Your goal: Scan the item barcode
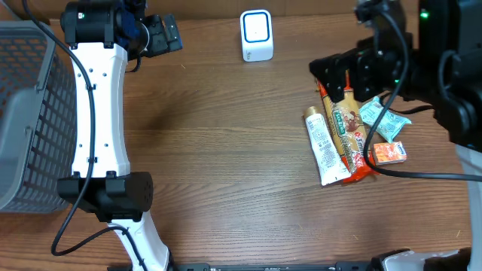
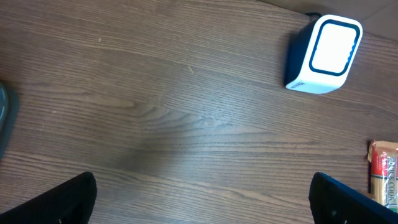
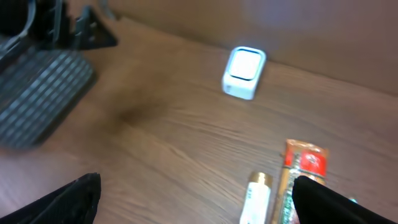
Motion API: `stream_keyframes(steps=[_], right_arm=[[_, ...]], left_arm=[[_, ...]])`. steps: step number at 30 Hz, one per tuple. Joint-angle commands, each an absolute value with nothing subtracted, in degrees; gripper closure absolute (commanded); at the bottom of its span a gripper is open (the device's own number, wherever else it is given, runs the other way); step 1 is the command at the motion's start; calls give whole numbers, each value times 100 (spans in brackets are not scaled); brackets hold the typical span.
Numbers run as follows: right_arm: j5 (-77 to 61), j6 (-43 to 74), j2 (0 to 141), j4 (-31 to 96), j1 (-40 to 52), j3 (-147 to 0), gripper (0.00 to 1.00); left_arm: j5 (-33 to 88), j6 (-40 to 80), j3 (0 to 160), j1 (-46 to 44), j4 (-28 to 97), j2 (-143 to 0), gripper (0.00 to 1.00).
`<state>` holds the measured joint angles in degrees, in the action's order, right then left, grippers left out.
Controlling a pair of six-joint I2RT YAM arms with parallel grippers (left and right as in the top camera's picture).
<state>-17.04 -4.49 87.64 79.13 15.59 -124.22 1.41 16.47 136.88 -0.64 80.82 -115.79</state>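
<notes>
The white scanner with a blue-edged window [image 1: 256, 35] stands at the table's far edge; both wrist views catch it too, scanner [image 2: 324, 55] and scanner [image 3: 244, 73]. The items lie in a pile at the right: a white tube [image 1: 323, 147], long snack packs [image 1: 348, 128], a teal packet [image 1: 382, 118] and a small orange box [image 1: 388, 153]. My right gripper [image 1: 343, 71] hovers open over the pile's far end with nothing between its fingers [image 3: 68, 202]; below it lie the tube [image 3: 256, 198] and a red pack [image 3: 305, 162]. My left gripper [image 1: 162, 35] is open and empty, left of the scanner, over bare wood [image 2: 202, 199].
A grey mesh basket [image 1: 26, 113] stands along the left edge and also shows in the right wrist view as the basket [image 3: 37, 99]. The left arm's white link [image 1: 98, 113] stretches along beside it. Bare wooden table [image 1: 226, 143] lies between the arms.
</notes>
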Motion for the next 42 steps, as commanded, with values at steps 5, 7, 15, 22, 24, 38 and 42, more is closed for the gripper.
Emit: stream_keyframes(steps=[5,7,15,22,24,38,42], right_arm=[[-440,176,8221,7907,1295,-12420,0],[-89,239,8084,7717,1234,-12302,0],[-187,119,6888,5524,657,-10088,0],[-1173,-733,5172,3444,-56,-6973,0],[-1170,-801,4613,3026,-154,-6130,0],[-1066,-753,985,615,-370,-1131,0],[-1186,-731,650,515,-370,-539,0]], left_arm=[[106,1584,13703,-78,8079,-11592,0],[106,1584,13703,-78,8077,-11592,0],[106,1584,13703,-78,8077,-11592,0],[106,1584,13703,-78,8077,-11592,0],[106,1584,13703,-78,8079,-11592,0],[106,1584,13703,-78,8079,-11592,0],[106,1584,13703,-78,8079,-11592,0]])
